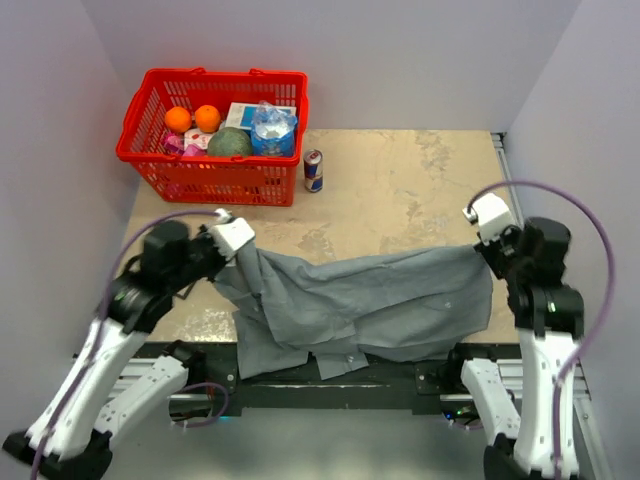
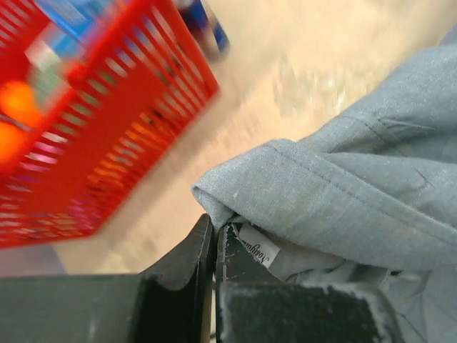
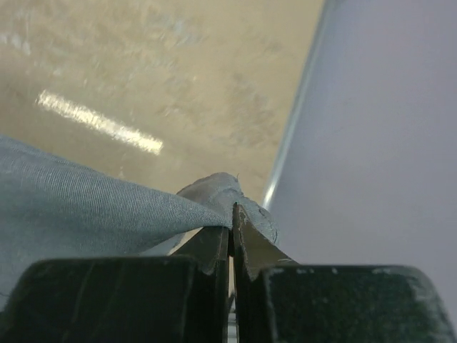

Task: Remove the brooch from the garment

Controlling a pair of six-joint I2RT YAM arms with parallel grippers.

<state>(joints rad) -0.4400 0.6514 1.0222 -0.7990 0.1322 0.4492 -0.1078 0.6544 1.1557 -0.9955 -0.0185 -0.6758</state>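
**Operator:** Jaws?

**Describer:** Both pairs are closed on cloth. Your left gripper (image 2: 215, 234) pinches a folded edge of the shirt (image 2: 343, 179), and a small white tag (image 2: 258, 249) sits just beside the fingertips. Your right gripper (image 3: 230, 223) pinches a bunched corner of the shirt (image 3: 78, 204), with its jaws pressed together on the fabric.

**Operator:** Where does the shirt lie?

**Describer:** From above, the grey shirt (image 1: 370, 300) is stretched between your two arms. The left gripper (image 1: 238, 250) holds its left end and the right gripper (image 1: 483, 246) holds its right end. The upper edge sags a little between them. The lower part is rumpled and reaches the near edge of the table (image 1: 400, 190).

**Operator:** And the brooch?

**Describer:** You cannot make out the brooch in any view. No reddish disc shows on the visible cloth, and the folds hide much of it.

**Operator:** What else is there?

**Describer:** A red basket (image 1: 210, 182) stands at the far left of the table, well apart from the shirt. It holds two oranges (image 1: 178, 118) and some packets. A drink can (image 1: 313, 171) stands upright just beside the basket's right side.
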